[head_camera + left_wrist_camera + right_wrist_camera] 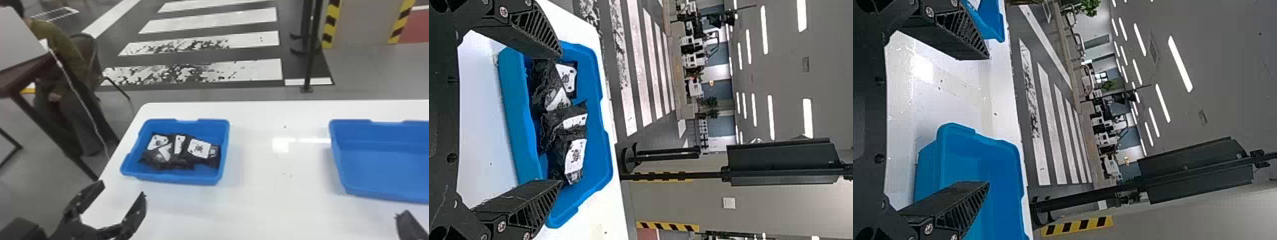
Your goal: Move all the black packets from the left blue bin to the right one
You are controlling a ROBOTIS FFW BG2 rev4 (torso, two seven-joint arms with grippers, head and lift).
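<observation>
Several black packets (182, 151) with white labels lie heaped in the left blue bin (175, 180). My left gripper (123, 190) stands open in front of that bin's near left corner, with nothing between its fingers. In the left wrist view, the open left gripper (561, 117) faces the packets (560, 120) and the bin (601, 165). At the lower right of the head view is part of my right gripper (407, 220), nearer than the right blue bin (380, 191), whose visible inside holds nothing. The right wrist view has the right gripper (989, 120) open and empty, with the right bin (1003, 160) beyond.
Both bins stand on a white table (274, 204), a wide gap between them. The table's left edge runs close to the left bin. A person sits beside a dark desk (28, 70) off to the left, and a black post (309, 63) stands behind the table.
</observation>
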